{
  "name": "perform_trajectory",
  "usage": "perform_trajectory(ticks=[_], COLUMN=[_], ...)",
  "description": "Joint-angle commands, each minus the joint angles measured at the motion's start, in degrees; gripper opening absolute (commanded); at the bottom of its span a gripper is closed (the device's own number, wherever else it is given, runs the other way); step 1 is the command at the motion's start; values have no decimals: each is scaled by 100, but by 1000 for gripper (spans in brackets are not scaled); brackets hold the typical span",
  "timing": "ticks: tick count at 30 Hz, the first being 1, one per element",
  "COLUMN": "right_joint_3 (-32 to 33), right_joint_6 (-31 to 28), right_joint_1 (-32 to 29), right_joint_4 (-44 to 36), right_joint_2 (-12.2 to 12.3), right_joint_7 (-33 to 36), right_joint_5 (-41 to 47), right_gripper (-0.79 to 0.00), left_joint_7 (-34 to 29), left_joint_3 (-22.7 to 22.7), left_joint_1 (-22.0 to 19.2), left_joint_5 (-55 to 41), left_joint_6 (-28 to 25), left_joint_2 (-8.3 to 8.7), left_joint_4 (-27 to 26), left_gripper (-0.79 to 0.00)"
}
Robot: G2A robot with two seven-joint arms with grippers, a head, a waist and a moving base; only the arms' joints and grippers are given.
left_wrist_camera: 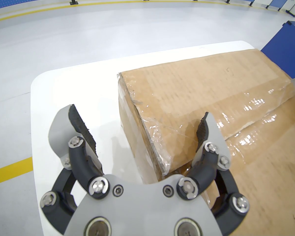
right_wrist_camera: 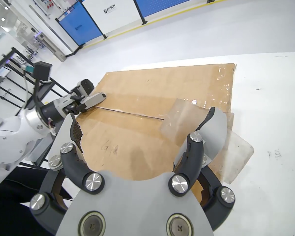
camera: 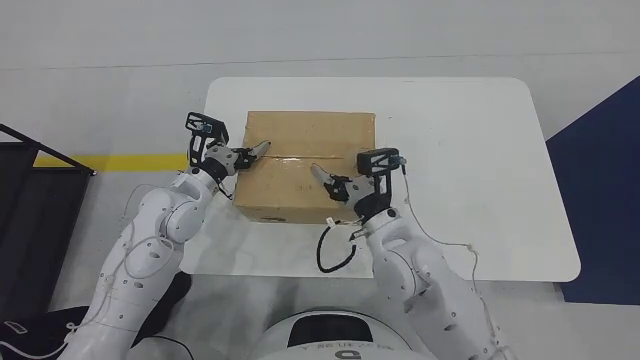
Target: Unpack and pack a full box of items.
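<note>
A closed brown cardboard box sits on the white table, its top flaps meeting at a centre seam with clear tape on it. My left gripper is open at the box's left end, one finger over the top near the seam, the other over the table beside the box. My right gripper stands open over the near half of the box, above a loose strip of clear tape at the right end. The left gripper also appears in the right wrist view at the seam's far end.
The table's right half is bare. A dark metal rack stands on the floor left of the table, and a blue panel lies off its right edge. A yellow line crosses the floor.
</note>
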Motion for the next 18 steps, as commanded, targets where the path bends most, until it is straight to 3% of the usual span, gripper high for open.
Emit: perform_trajectory(ticks=[1,11,18], right_joint_3=[-191,-1278,-1282], right_joint_6=[145,581,18], right_joint_1=[145,888,753], right_joint_4=[66,551,25], right_joint_2=[-45,-313,-336], right_joint_7=[54,601,300], right_joint_5=[-67,-844,-507], right_gripper=[0,0,0], left_joint_7=[0,0,0], left_joint_3=[0,0,0], left_joint_1=[0,0,0], left_joint_5=[0,0,0], left_joint_6=[0,0,0], left_joint_2=[0,0,0], left_joint_4=[0,0,0], left_gripper=[0,0,0])
